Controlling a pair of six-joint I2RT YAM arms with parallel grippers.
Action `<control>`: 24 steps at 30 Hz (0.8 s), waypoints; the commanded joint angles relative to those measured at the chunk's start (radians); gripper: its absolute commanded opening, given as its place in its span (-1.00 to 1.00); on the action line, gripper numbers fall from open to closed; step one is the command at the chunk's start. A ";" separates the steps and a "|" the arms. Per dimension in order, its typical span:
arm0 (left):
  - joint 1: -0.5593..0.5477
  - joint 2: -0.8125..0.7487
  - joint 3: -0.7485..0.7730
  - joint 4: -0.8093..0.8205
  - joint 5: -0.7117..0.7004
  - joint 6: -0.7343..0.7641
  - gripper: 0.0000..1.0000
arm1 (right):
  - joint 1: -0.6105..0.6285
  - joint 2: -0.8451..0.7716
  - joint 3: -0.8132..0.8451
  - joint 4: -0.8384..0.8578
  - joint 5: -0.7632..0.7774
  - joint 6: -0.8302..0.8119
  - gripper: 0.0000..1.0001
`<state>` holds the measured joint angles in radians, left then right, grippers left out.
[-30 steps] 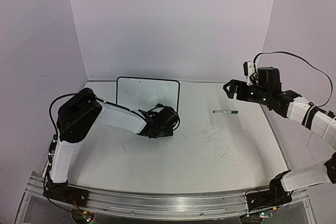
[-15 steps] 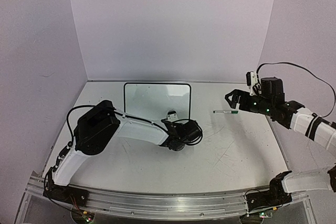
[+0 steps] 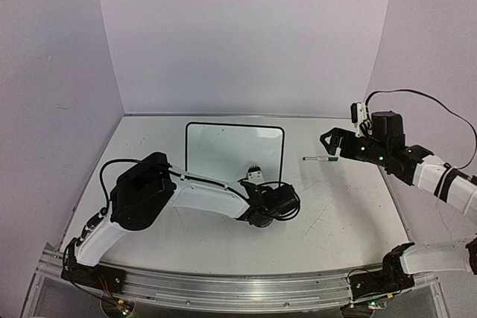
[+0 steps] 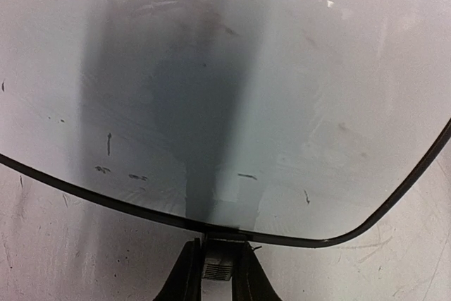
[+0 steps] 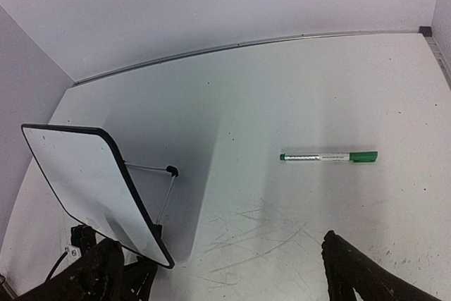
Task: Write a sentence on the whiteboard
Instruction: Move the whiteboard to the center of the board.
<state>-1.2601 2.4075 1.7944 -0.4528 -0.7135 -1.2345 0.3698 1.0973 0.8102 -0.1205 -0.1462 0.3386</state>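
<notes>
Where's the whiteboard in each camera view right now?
Top external: whiteboard mid-table, centre frame.
Left wrist: whiteboard fills most of the frame, its black edge along the bottom.
Right wrist: whiteboard lower left, propped up.
Shared landmark: green-capped marker, right of it in top and right-wrist views.

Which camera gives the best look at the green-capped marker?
The right wrist view: the marker lies close and whole there, its green cap and pale barrel distinct. The top external view shows it only as a small, thin sliver with no detail. The left wrist view shows none of it, only the whiteboard.
</notes>
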 commanded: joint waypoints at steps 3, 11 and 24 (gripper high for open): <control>-0.029 0.012 0.071 0.035 0.063 0.010 -0.40 | 0.004 -0.009 0.001 0.023 0.100 0.034 0.97; -0.030 -0.136 -0.028 0.106 0.156 0.315 0.37 | 0.005 0.112 0.042 0.012 0.192 0.109 0.97; 0.120 -0.745 -0.781 0.334 0.376 0.588 0.90 | 0.076 0.165 -0.010 -0.016 0.057 0.047 0.97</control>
<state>-1.2643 1.8190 1.2001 -0.1862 -0.4457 -0.6748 0.3922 1.2808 0.8175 -0.1285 -0.0540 0.4049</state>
